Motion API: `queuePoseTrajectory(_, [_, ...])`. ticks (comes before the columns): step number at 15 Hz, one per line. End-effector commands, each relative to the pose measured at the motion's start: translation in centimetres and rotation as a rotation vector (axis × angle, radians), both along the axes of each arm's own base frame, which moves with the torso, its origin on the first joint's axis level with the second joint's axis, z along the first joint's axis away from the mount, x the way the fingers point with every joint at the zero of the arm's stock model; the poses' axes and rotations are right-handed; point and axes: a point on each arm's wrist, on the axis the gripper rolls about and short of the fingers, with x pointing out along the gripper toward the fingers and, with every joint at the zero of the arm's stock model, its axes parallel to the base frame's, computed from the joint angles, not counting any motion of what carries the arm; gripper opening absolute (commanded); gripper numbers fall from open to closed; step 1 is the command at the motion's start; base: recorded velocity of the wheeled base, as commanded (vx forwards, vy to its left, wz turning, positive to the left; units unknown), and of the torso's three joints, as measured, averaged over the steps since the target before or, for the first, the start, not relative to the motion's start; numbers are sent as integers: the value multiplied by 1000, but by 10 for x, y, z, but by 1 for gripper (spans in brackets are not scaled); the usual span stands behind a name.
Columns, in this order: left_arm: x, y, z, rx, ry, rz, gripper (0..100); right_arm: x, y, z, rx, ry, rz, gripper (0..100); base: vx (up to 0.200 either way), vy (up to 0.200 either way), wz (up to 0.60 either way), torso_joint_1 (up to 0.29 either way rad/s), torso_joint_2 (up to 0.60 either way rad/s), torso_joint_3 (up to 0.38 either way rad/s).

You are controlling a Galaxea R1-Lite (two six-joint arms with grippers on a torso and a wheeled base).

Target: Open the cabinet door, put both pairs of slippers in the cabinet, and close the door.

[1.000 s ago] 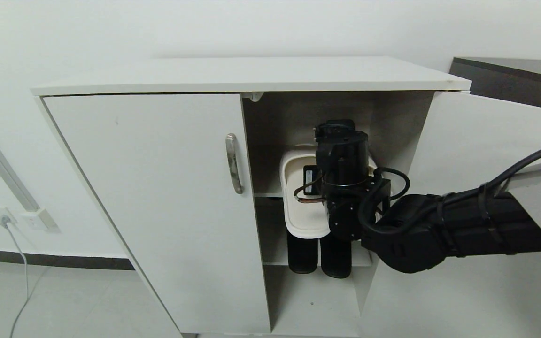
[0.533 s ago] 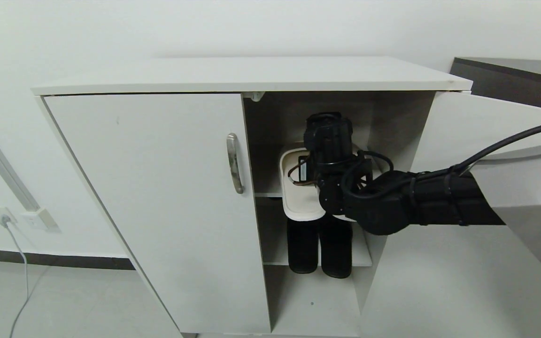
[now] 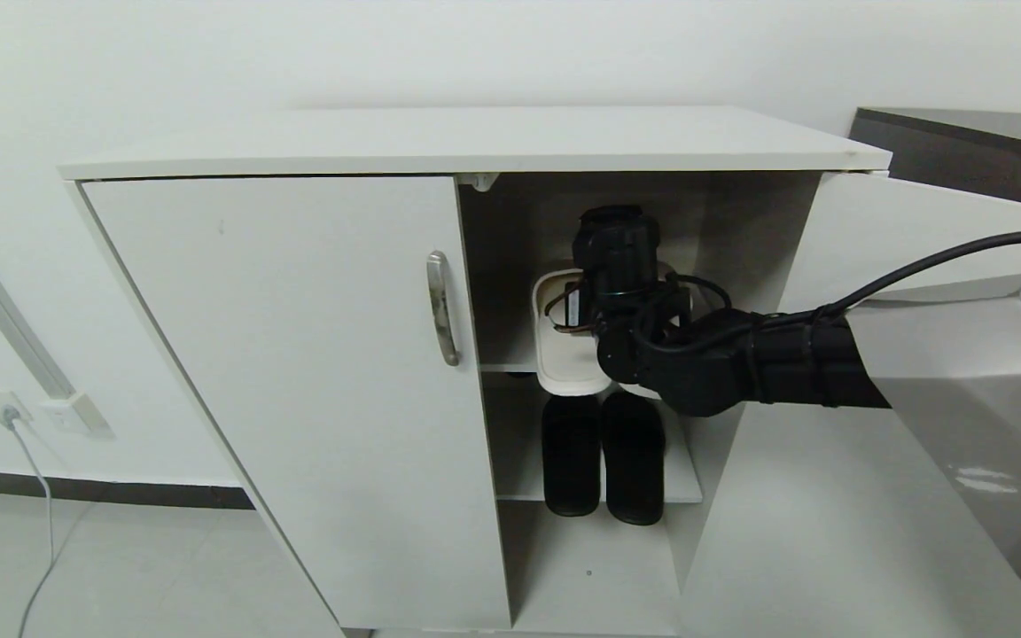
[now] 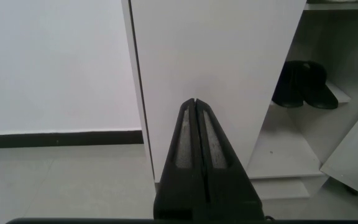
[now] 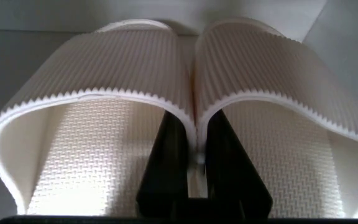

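Slippers (image 5: 104, 81) in cream white, a matched pair, are held side by side with toes pointing into the cabinet (image 3: 475, 142). Each has a broad ribbed strap with a saw-toothed edge and a footbed stamped in a fine zigzag weave. The right pincer (image 5: 196, 146) pinches them together, one black finger inside each slipper, squeezing the two inner walls between them. The pair sits at the upper shelf, heels jutting past its front edge; whether the soles rest on the board cannot be told. Directly below that pincer, black slippers (image 3: 604, 452) lie side by side on the middle shelf. To its left is the shut door (image 3: 280, 354) with a metal handle (image 3: 441, 307); to its right the open door (image 3: 794, 549) swings wide. The left pincer (image 4: 195, 112), fingers pressed together on nothing, hangs low before the shut door.
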Motion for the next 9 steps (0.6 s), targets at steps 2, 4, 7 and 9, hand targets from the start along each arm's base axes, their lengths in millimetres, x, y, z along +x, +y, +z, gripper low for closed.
queuePoseTrajectory(2, [0,0,0,-1,1,-1,0,8,0,-8,-5,6,-12,0,0,0,0,0,0,0])
queuePoseTrajectory(4, [0,0,0,-2,1,-1,0,11,0,-10,-6,7,-17,0,0,0,0,0,0,0])
queuePoseTrajectory(7, [0,0,0,-5,1,5,0,11,-1,-7,-3,2,-16,0,0,0,0,0,0,0])
queuePoseTrajectory(9, [0,0,0,-5,1,4,0,10,-1,-7,-14,18,-17,0,0,0,0,0,0,0])
